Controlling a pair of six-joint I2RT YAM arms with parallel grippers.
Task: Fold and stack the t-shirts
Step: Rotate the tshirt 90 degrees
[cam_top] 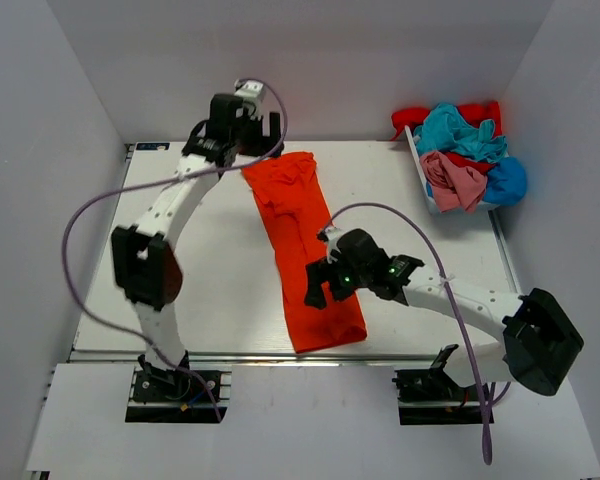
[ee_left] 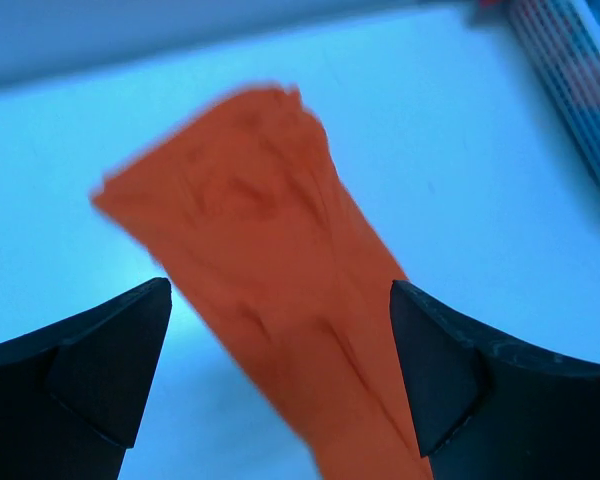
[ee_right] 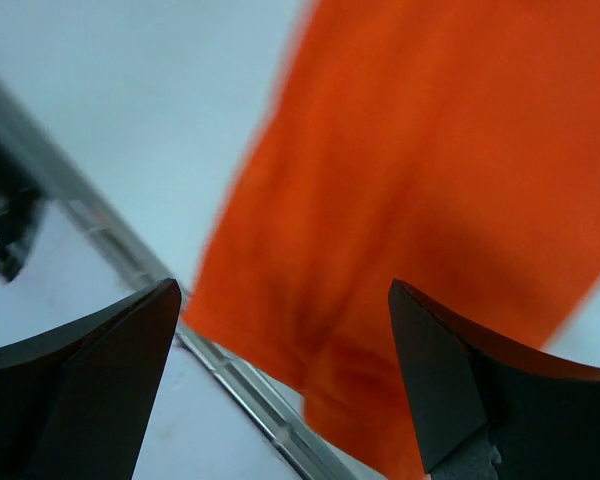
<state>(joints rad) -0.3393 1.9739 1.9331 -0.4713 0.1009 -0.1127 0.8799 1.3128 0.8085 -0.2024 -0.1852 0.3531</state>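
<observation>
Top external view: the arm bases stand at the near edge of the table point(cam_top: 210, 290). An orange shirt point(cam_top: 302, 250) lies on the table as a long narrow strip. Its near end reaches the table's near edge between the two bases, and it runs away slanting left toward the far side.

The right gripper point(cam_top: 320, 292) is over the near half of the strip and points left. In the right wrist view its two dark fingers point(ee_right: 90, 380) are spread wide with nothing between them. Orange cloth shows below and beyond them, and its hem lies against the metal rail point(ee_right: 220, 370) at the table's edge. That view is blurred, but the fingers are above the cloth, not touching it.

Further off, the left gripper point(cam_top: 260, 135) hangs by the far end of the strip. The left wrist view shows its jaws wide apart and empty. The wrinkled far end of the shirt lies flat on the table below the gap.

At the far right corner, well apart from the strip, a white bin point(cam_top: 418, 160) holds a crumpled heap: a teal shirt point(cam_top: 460, 130) on top, a pink shirt point(cam_top: 455, 180) nearer, a blue shirt point(cam_top: 507, 180) at the right and a red shirt point(cam_top: 415, 118) at the back.
</observation>
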